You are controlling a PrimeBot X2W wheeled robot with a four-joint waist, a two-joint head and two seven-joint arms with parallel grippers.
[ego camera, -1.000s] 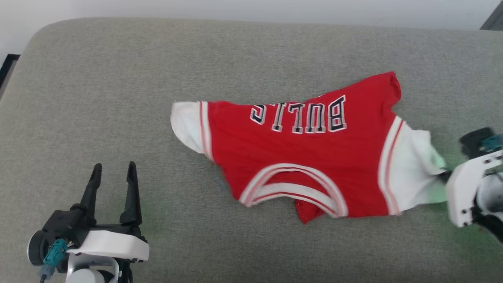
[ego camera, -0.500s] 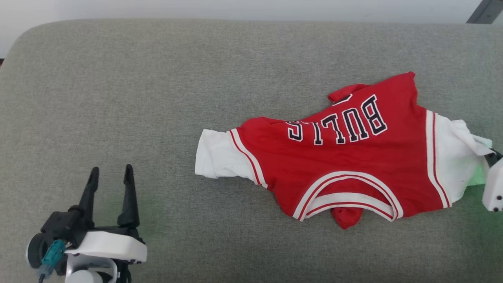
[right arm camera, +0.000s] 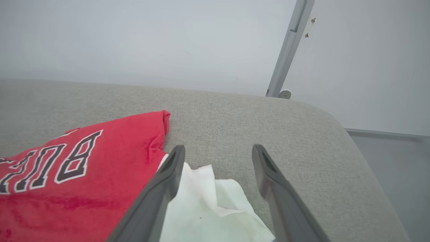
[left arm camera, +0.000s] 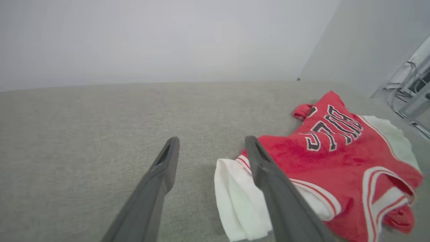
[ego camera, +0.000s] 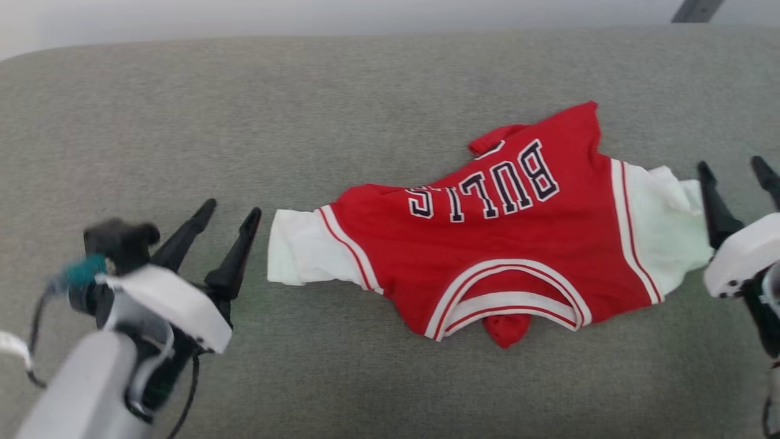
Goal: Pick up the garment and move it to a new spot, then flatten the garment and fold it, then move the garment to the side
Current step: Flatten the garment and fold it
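- Red jersey cloth with white sleeves, the garment lies spread on the grey cushion, a little toward 3 o'clock of the head view's middle, collar toward 6 o'clock and "BULLS" lettering upside down
- One red corner at its 12 o'clock edge is folded over, and a red scrap pokes out below the collar
- At 8 o'clock the left gripper has its fingers spread apart, with nothing between them, pointing toward 1 o'clock
- Its finger nearer the garment ends just beside the white sleeve at the 9 o'clock end; whether they touch cannot be told
- From the left wrist, that sleeve lies under the 3 o'clock finger, with its end showing in the gap
- At the 3 o'clock edge the right gripper also stands with fingers apart, gripping nothing
- From the right wrist, the other sleeve lies crumpled beneath the 9 o'clock finger and spreads into the gap toward 6 o'clock, while both tips stand over bare cushion
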